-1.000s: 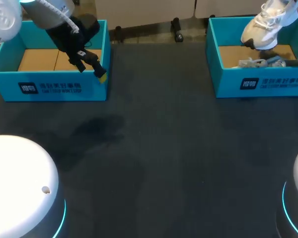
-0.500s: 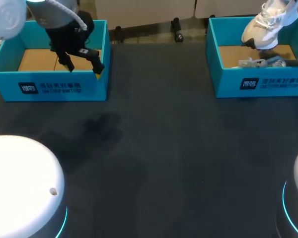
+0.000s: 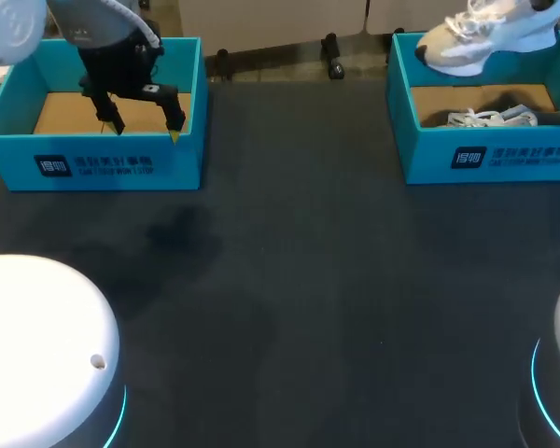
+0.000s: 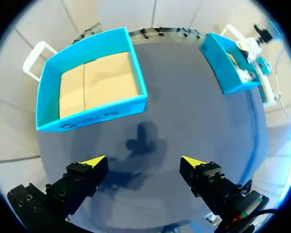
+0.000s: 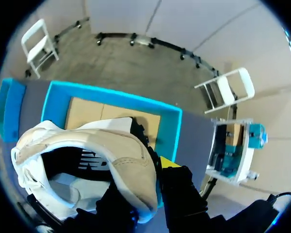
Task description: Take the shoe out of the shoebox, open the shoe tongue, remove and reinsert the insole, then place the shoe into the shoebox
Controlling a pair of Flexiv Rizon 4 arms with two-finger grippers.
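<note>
The right gripper [image 5: 153,167] clamps the beige-and-white shoe [image 3: 485,37] above the teal cardboard shoebox [image 3: 490,154] — toe pointing along the worktop's far edge toward the wide-spread left gripper [image 3: 142,121].

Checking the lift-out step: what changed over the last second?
The white and beige sneaker, held in the right gripper, swung from toe-down to nearly level over the right teal cardboard shoebox. The open left gripper shifted leftward from the front corner of the left teal shoebox, its fingers turning to point down. Both shoeboxes and the second sneaker stayed put.
</note>
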